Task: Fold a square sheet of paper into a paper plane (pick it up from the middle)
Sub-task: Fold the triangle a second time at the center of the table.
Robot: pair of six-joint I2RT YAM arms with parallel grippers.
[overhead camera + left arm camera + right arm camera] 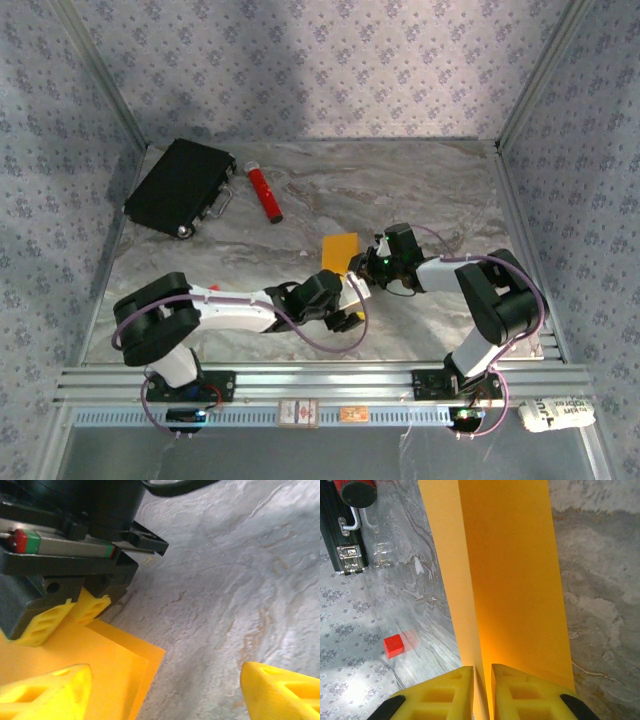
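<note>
**My right gripper** (482, 692): the yellow fingers are pressed together on the near edge of the thin orange-yellow sheet of paper (510, 580), which is doubled into two layers. The pinched edge is hidden between the pads. The far end is cut off by the top of the right wrist view. From above, the sheet lies near the middle of the grey marbled table (440, 190), its near part covered by both grippers.

**My left gripper** (165, 695): the fingers are spread wide, one over the sheet's corner and one over bare table. I cannot tell whether either touches.

**Surroundings:** right of the sheet, the table is open. At far left lies a closed black hard case (180, 185), contents unseen. Beside it is a red cylinder (265, 193), apart from the sheet. A small red cube-shaped block (393, 645), slightly blurred, sits left of the sheet.
</note>
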